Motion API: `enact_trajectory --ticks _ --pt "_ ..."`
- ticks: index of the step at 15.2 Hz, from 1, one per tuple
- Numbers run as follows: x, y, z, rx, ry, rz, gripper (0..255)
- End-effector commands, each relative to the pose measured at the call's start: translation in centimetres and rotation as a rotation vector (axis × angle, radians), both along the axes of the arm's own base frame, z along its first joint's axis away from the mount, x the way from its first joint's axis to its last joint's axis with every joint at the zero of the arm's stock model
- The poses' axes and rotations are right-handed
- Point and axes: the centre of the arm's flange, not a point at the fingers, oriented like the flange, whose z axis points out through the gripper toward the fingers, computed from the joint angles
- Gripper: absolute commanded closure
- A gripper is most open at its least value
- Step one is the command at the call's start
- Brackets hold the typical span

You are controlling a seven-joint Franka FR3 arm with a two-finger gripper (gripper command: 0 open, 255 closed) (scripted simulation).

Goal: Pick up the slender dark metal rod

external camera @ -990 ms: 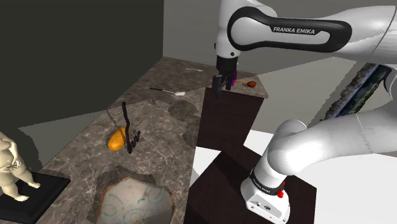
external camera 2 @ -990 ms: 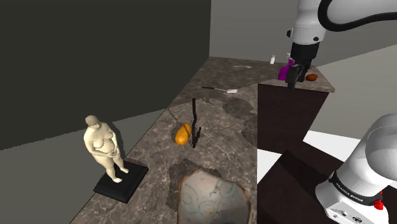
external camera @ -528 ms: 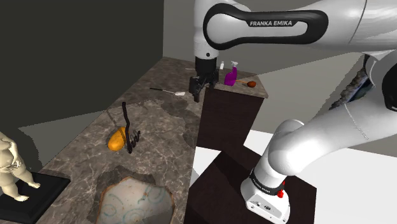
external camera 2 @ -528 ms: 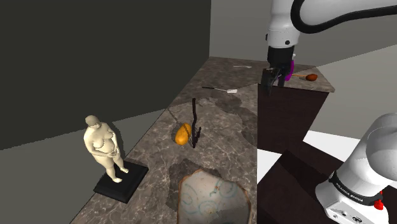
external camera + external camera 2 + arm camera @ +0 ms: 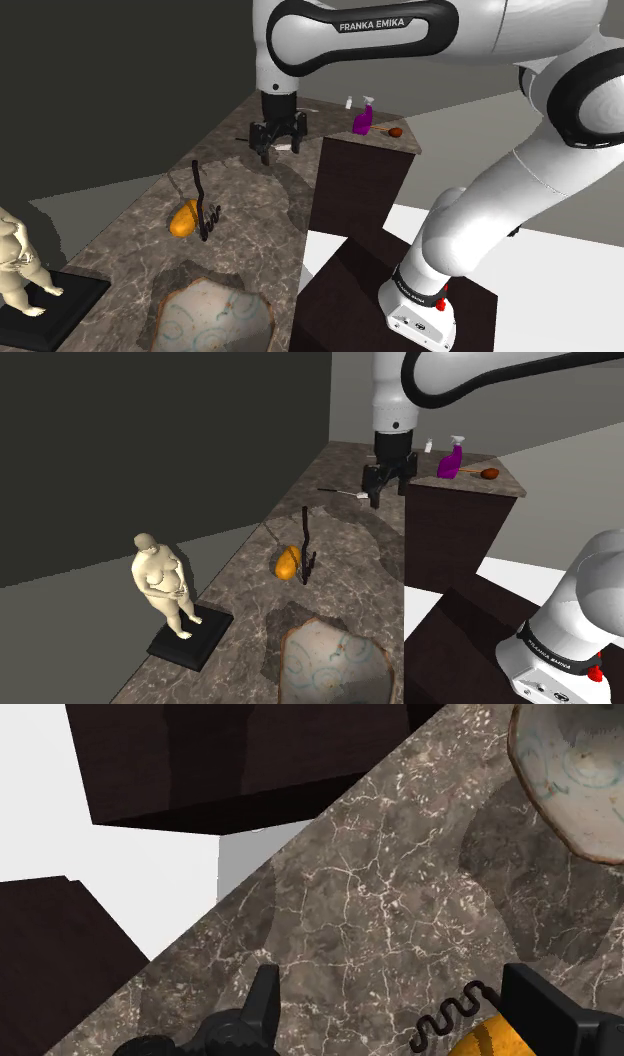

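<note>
Hovering end effector (image 5: 279, 147) (image 5: 385, 492) (image 5: 392, 984): it hangs on the white arm (image 5: 360, 30) and points down over the marble worktop (image 5: 250, 245), near the corner of a tall dark block (image 5: 355, 190).
Fingers (image 5: 262, 1004): the two black fingers stand wide apart and clasp nothing, with marble, the rod's wavy end and part of the orange object showing between them in the wrist view.
Rod: the slender dark rod (image 5: 199, 195) (image 5: 305, 537) stands roughly upright on the worktop, well apart from the end effector and toward the shoulder view's lower left. A wavy dark end (image 5: 450, 1019) shows in the wrist view close to one finger, without touching it.
Orange object (image 5: 182, 218) (image 5: 287, 563) (image 5: 495, 1039): rounded, it lies on the marble just beside the rod's lower part.
Bowl (image 5: 165, 300) (image 5: 300, 642) (image 5: 525, 764): a pale dish with faint blue swirls sits on the worktop past the rod from the end effector.
Figurine (image 5: 15, 265) (image 5: 162, 584): a cream standing figure on a black base, at the worktop's left edge, to the left of the bowl.
Spray bottle (image 5: 362, 118) (image 5: 449, 460): purple, upright on top of the dark block.
</note>
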Motion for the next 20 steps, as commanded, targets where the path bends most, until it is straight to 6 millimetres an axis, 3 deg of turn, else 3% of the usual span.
enact_trajectory --ticks 1,14,20 --pt "1.7 1.9 -0.2 0.01 0.002 -0.028 0" --pt "14.0 12.8 -1.5 0.065 0.016 -0.194 0" --pt "14.2 13.0 -4.1 0.066 0.016 -0.196 0"
